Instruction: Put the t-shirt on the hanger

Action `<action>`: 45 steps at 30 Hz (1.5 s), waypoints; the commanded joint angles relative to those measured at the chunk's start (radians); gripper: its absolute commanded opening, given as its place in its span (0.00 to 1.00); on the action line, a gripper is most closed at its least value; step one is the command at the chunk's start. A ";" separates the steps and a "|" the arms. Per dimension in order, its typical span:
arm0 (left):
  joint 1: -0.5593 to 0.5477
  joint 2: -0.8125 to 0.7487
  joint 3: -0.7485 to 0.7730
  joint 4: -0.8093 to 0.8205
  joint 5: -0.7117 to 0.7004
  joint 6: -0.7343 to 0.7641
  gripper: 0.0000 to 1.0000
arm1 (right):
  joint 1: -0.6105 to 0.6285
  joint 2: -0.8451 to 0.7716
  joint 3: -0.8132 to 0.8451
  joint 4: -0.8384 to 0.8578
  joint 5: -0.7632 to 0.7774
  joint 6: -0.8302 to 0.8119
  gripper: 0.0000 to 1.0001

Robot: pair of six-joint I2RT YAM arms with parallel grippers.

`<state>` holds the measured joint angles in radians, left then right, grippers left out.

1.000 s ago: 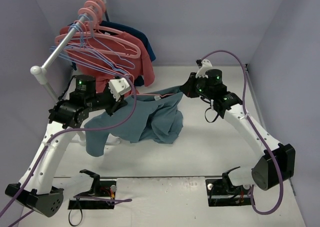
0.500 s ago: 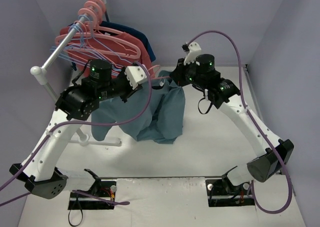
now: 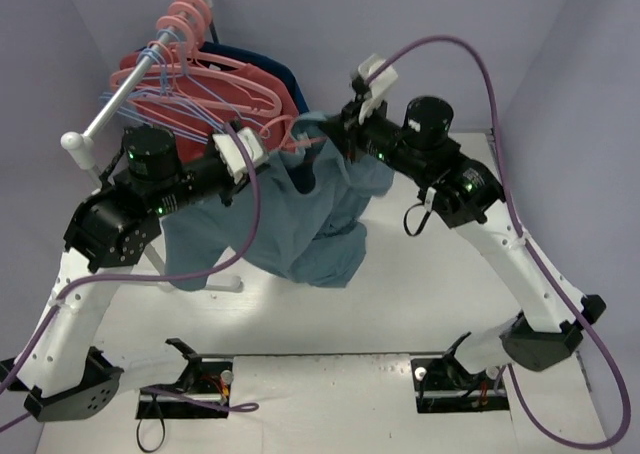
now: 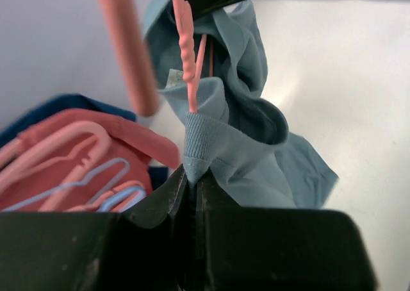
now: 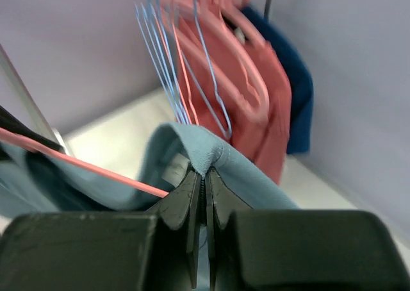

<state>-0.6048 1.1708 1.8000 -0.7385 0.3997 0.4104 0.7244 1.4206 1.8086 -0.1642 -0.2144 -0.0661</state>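
A: How many garments, and where?

B: Three in all. One teal t-shirt (image 3: 320, 224), stretched in the air between the two arms, just in front of a clothes rack (image 3: 110, 109), with lower folds drooping toward the pale surface (image 3: 430, 294). One coral-red shirt (image 3: 288, 102) and one dark navy garment (image 3: 258, 58), both hanging on the rack behind.

A: And the grips?

B: Two, both on the t-shirt. Left fingers (image 4: 192, 175) clenched tight on the ribbed collar. Right fingers (image 5: 204, 175) likewise pinched shut on another stretch of the same collar, holding the neck opening spread.

A: Hangers?

B: One thin pale pink hanger (image 4: 186, 60), close to the camera in the left wrist view, with one arm poking down into the neck opening and touching the collar rib. On the rack, two more kinds: thin lavender-blue hangers (image 5: 168, 79) and thicker salmon-pink hangers (image 3: 185, 16). Several of each, overlapped too closely for a sure count; perhaps four of the blue.
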 commanded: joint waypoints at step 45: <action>-0.095 0.012 -0.134 0.119 -0.190 -0.187 0.00 | -0.063 -0.138 -0.193 -0.032 0.317 -0.169 0.00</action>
<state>-0.6559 1.1847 1.6520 -0.7192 0.2309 0.2502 0.6609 1.3113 1.5927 -0.2801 0.0853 -0.2711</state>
